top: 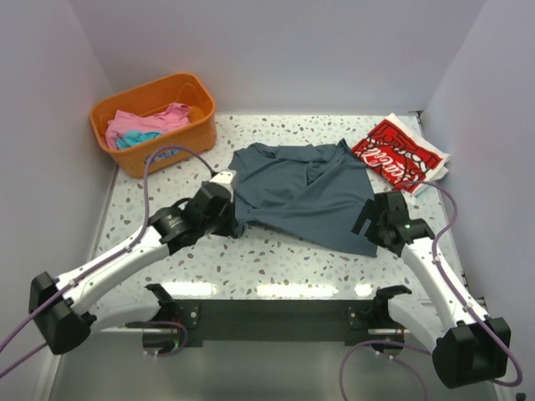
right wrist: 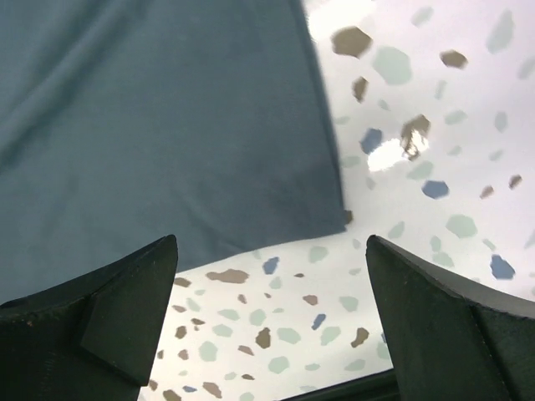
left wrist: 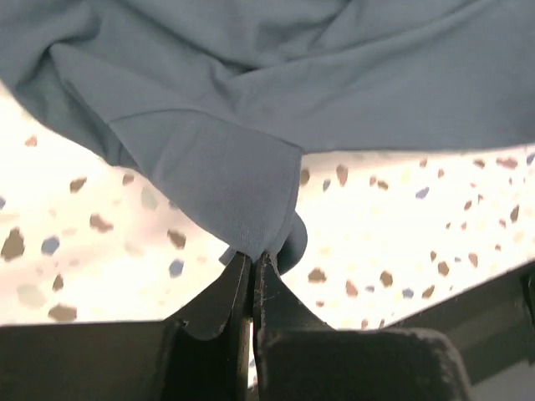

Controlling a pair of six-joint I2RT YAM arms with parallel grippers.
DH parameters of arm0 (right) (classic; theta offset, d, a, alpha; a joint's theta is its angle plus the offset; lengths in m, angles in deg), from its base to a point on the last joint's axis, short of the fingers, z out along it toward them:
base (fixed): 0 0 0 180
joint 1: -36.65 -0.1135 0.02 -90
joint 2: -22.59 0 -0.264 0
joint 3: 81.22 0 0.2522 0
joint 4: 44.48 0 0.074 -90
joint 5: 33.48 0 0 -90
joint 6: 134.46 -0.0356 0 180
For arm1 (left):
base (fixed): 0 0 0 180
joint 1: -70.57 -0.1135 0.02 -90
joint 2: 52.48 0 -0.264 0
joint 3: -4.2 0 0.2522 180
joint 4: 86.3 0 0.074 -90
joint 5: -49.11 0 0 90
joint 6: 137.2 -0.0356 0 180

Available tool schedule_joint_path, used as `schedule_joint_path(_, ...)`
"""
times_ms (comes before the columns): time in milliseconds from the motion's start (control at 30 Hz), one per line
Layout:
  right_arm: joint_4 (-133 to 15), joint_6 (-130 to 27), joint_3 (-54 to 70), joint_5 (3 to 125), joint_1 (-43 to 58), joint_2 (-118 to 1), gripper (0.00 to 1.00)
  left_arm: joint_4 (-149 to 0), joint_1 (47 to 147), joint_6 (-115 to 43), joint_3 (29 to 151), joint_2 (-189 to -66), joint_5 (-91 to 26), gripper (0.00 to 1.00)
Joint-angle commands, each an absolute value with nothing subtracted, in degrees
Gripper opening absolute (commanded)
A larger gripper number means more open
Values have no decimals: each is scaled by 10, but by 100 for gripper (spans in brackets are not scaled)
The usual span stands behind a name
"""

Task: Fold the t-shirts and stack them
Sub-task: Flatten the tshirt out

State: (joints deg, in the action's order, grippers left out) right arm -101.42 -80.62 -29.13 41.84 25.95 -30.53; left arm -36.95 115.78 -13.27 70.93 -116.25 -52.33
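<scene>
Your left gripper (left wrist: 253, 266) is clamped on a hem corner of the rumpled slate-blue t-shirt (top: 305, 192), lying on the speckled surface (top: 276, 259). Your right gripper (right wrist: 272, 267) stands wide apart over that shirt's smooth right corner, holding nothing.

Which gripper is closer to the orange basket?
Left. The left gripper, shut on the blue shirt, sits diagonally near the basket; the right gripper, open, is across the table.
</scene>
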Motion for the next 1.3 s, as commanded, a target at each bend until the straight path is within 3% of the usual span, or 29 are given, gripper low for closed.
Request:
schedule_joint_path(0,-1043,-866,-317,369,271,-298,99,-289,1162,-114,660,-1121,-500,0)
schedule_joint_path(167,-1017,-863,-342,410,272,-313,99,-176,1162,-99,709,-1105,-595,1)
schedule_joint_path(200,-1009,-863,-345,418,272,-319,99,-190,1163,-110,712,-1106,-593,9)
schedule_joint_path(300,-996,-857,-349,433,272,-331,99,-298,1163,-181,702,-1138,-496,18)
schedule_joint_path(467,-990,-850,-341,429,272,-344,99,-438,1224,-221,734,-1294,-393,14)
schedule_joint_path(600,-989,-842,-333,433,273,-346,99,-370,1237,-200,797,-1375,-456,100)
schedule_joint_path(800,-976,-819,-334,455,273,-334,99,-311,1237,-93,740,-1205,-561,100)
schedule_joint_path(900,-970,-795,-330,467,273,-336,99,-256,1233,37,693,-1125,-624,100)
schedule_joint_path(1067,-953,-745,-325,527,259,-333,99,-181,1172,118,620,-1095,-630,100)
schedule_joint_path(1100,-924,-737,-319,596,235,-327,98,-161,1168,143,615,-1091,-636,100)
schedule_joint_path(1133,-916,-739,-307,589,190,-328,99,-155,1165,153,610,-1086,-646,100)
schedule_joint_path(1167,-915,-752,-292,565,65,-332,99,-157,1160,157,601,-1078,-647,100)
schedule_joint_path(1267,-871,-779,-235,548,-98,-398,99,-172,1141,160,586,-1043,-651,100)
